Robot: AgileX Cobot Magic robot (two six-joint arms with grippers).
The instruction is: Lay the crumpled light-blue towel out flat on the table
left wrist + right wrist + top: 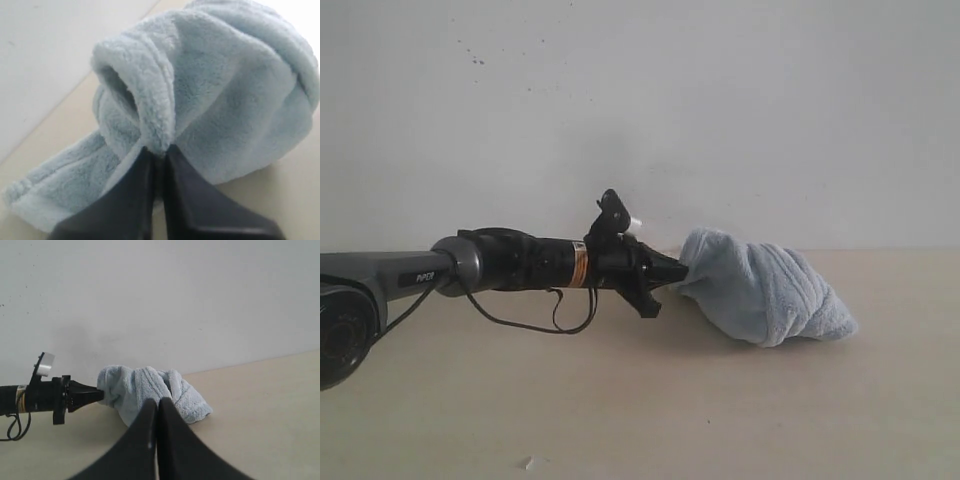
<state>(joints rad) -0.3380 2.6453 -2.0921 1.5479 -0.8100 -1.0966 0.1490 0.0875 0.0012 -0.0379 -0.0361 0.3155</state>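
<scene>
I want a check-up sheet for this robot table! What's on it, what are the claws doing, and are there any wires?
Surface: smooth pale beige table, matte.
Job's things: fluffy pale grey-blue terry towel, crumpled in a heap, not yet spread.
Clutter: one tiny pale fleck near the table's front edge.
Grippers: left gripper shut on a towel fold; right gripper shut, empty, apart from the towel.
Cables: thin black cable loops below the left arm.
Surroundings: plain white wall with a few dark specks.

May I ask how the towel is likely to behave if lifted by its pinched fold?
Probably floppy: the towel lies slumped in soft folds, so it should drape from the left hand. Likely light, given its plush pile, and unlikely to slip.
</scene>
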